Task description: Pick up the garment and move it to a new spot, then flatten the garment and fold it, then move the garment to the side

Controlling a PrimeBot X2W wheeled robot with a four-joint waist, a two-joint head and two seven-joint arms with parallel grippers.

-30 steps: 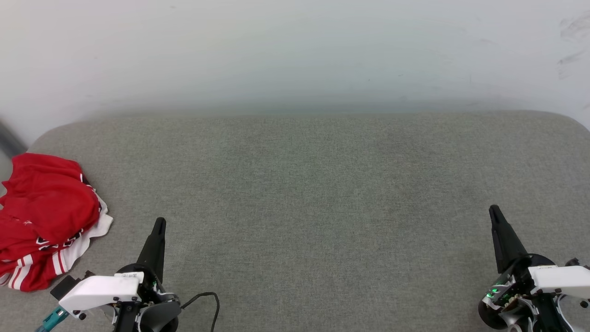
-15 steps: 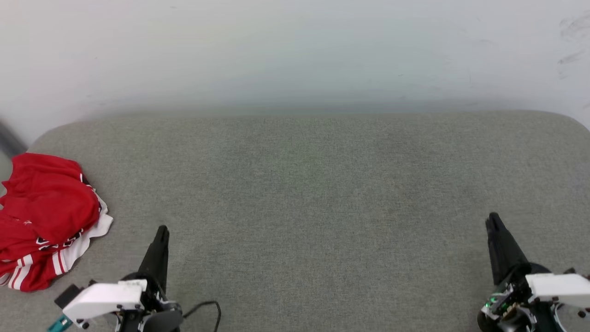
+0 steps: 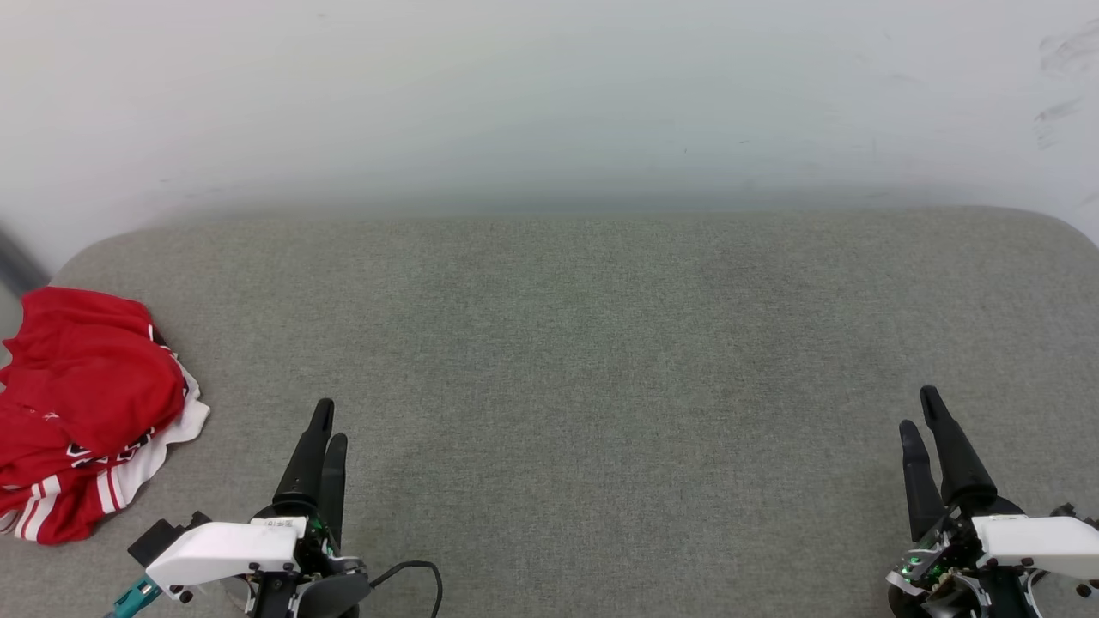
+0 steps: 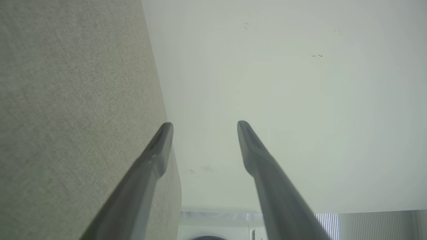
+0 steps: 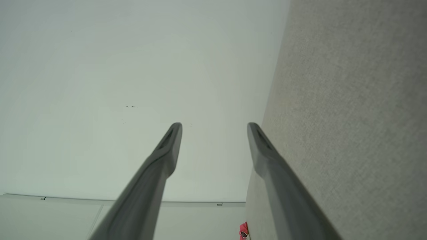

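Lower left: the left gripper [image 3: 330,421] has two long tapered black fingers, a white plastic housing [image 3: 215,549] with dark screws, a teal connector [image 3: 129,595] and a looping black cable [image 3: 414,564]. Lower right: the right gripper [image 3: 917,408] looks alike, with small green lights [image 3: 908,568] at its base.

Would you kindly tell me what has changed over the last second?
Both grippers opened: the left gripper and right gripper now show parted fingers, holding nothing. The left one also shifted slightly toward the middle. The garment stayed crumpled at the left edge, untouched.
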